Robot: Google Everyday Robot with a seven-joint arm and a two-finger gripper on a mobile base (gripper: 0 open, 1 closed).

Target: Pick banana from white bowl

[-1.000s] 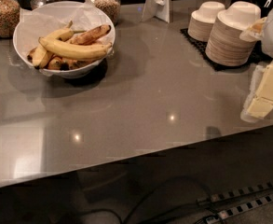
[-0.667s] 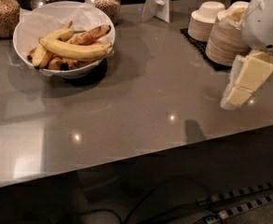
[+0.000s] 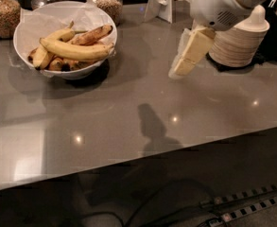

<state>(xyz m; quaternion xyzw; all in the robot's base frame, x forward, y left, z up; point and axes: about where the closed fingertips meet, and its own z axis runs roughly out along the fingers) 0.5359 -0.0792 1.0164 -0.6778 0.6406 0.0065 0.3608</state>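
Camera view, fixed in place, the gripper (image 3: pixel 177 70) up over the counter (image 3: pixel 128 126) and slanting down toward it. Spread or pressed together? Spread wide. Carrying nothing, by the look of it.

Off to its left and a touch farther back, well apart: the bowl (image 3: pixel 18 44), lined with paper and heaped with bananas. Lying across the top of the heap, the banana (image 3: pixel 76 51) to go for: yellow, long, gently curved. Beneath it, browner, spotted ones. Near the gripper on its other side, a stack of paper bowls (image 3: pixel 237 44), not the target.

Step in hand, most likely: getting across to the bowl, with the whole pick yet to do.

Handling, at a guess: light, firm enough through the skin but easily bruised, smooth and rounded, so prone to rolling out of a loose pinch. Best taken across the middle of the top one, at right angles to its length, with a gentle squeeze. Worth watching for: snagging the paper, or dragging a neighbour up with it.
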